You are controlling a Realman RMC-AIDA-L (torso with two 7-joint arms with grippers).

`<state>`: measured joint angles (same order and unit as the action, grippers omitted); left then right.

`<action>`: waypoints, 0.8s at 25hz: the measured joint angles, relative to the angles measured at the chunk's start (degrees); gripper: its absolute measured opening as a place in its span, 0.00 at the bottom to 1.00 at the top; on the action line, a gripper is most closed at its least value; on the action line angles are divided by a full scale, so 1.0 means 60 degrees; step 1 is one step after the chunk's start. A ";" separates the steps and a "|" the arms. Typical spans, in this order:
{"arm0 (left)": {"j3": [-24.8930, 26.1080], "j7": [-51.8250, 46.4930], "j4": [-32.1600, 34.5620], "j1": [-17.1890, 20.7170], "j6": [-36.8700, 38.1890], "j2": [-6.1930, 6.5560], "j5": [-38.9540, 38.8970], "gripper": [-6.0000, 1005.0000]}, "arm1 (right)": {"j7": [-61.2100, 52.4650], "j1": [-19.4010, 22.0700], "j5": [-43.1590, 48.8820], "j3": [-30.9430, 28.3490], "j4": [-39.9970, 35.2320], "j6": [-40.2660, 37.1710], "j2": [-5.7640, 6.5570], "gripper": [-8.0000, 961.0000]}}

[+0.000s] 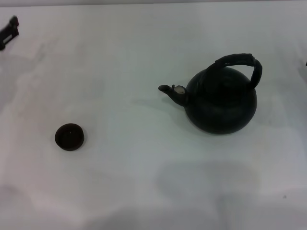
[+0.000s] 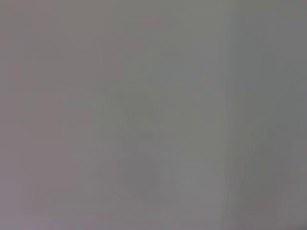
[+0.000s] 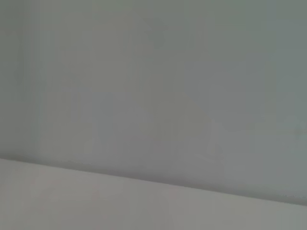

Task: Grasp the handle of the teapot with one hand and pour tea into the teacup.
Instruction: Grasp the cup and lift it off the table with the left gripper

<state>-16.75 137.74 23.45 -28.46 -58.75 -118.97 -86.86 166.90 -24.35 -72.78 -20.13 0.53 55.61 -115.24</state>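
Note:
The black round teapot (image 1: 220,103) stands on the white table (image 1: 144,57) at the right of the head view. Its short spout (image 1: 173,92) with a pale spot points left. Its thick wrapped arched handle (image 1: 242,62) rises over the top, leaning to the right side. The tiny dark teacup (image 1: 69,136) sits on the table at the left, far from the spout. A dark part of my left gripper (image 1: 9,31) shows at the far left edge, away from both objects. My right gripper is out of view. Both wrist views show only blank grey surface.
The white table fills the head view. Soft shadows lie along its near edge.

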 joint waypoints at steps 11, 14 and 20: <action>-0.5046 -1.0026 0.5794 0.0729 0.0508 0.0064 0.4068 0.86 | 0.0000 -0.0042 -0.0020 -0.0003 0.0028 -0.0205 -0.0013 0.87; -0.5407 -1.1604 0.6525 0.0769 -0.0469 0.0057 0.5078 0.86 | -0.0001 -0.0062 -0.0030 -0.0014 0.0031 -0.0238 -0.0013 0.87; -0.5418 -1.3717 0.7517 0.0699 -0.3001 0.0141 0.5674 0.86 | 0.0000 -0.0072 -0.0044 -0.0022 0.0030 -0.0253 -0.0013 0.87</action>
<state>-49.26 55.43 68.55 -24.26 -76.76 -118.12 -52.81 166.90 -24.79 -73.04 -20.26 0.71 54.09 -115.31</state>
